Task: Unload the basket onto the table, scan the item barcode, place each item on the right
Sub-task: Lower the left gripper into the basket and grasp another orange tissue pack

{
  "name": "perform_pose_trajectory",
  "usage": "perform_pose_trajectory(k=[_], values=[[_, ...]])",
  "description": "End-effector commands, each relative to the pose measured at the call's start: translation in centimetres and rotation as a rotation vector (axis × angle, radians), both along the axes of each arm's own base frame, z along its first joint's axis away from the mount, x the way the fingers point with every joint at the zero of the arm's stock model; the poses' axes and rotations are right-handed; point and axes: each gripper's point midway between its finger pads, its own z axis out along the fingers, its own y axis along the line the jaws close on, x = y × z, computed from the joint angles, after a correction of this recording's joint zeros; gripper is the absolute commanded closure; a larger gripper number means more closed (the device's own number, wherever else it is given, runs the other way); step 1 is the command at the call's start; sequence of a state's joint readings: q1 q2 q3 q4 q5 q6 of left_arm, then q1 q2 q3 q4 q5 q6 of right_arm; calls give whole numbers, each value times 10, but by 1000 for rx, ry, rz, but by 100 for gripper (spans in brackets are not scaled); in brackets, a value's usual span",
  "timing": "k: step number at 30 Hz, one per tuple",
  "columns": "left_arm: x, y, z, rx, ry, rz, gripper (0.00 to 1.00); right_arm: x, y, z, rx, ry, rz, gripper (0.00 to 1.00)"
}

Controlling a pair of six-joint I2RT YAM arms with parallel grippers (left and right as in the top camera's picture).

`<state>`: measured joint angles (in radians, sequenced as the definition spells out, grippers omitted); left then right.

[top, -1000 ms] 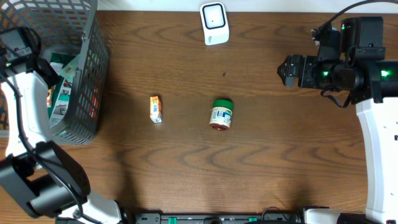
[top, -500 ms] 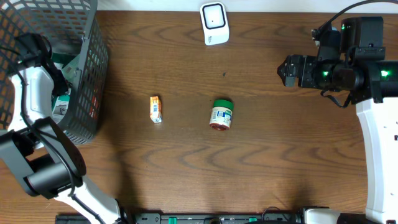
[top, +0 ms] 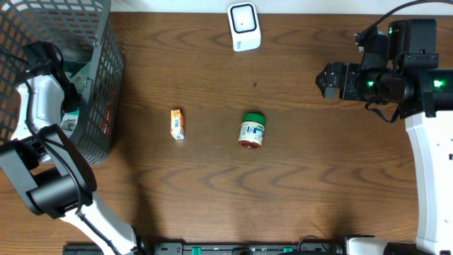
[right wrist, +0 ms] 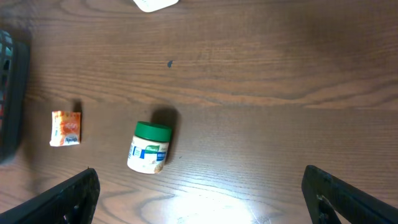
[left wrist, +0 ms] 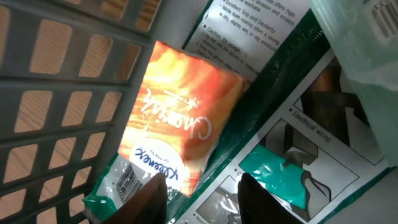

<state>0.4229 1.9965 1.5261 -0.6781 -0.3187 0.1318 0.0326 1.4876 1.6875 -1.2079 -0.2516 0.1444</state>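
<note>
At the left edge of the desk (top: 318, 184), the left arm (top: 39, 99) reached down into the grey basket (top: 99, 85). From its wrist camera, the left gripper (left wrist: 205, 199) sat low over an orange bag (left wrist: 180, 118), which lay tilted against the basket's wall and partly on top of a green-and-white box (left wrist: 292, 143) printed with instructions. The two fingers (left wrist: 149, 199) stood partly closed on either side of the bag's lower corner, but whether they were clenched on it could not be told. Out on the open desk, a jar (top: 252, 130) with a green lid lay on its side near the middle, and a small orange packet (top: 178, 124) lay apart to its left. A white scanner (top: 244, 26) sat at the far edge. The right gripper (top: 327, 80) hung above the right side of the desk, released and spread wide, holding nothing.
</note>
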Motion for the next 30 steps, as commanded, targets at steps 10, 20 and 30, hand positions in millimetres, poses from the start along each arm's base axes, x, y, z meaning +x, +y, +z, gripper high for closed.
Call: perform_pose_trajectory(k=[10, 20, 30], values=[[-1, 2, -8, -4, 12, -2, 62, 2, 2, 5, 0, -17, 17, 1], [-6, 1, -20, -12, 30, 1, 62, 2, 2, 5, 0, -17, 17, 1], [-15, 13, -20, -14, 31, 36, 62, 2, 2, 5, 0, -17, 17, 1]])
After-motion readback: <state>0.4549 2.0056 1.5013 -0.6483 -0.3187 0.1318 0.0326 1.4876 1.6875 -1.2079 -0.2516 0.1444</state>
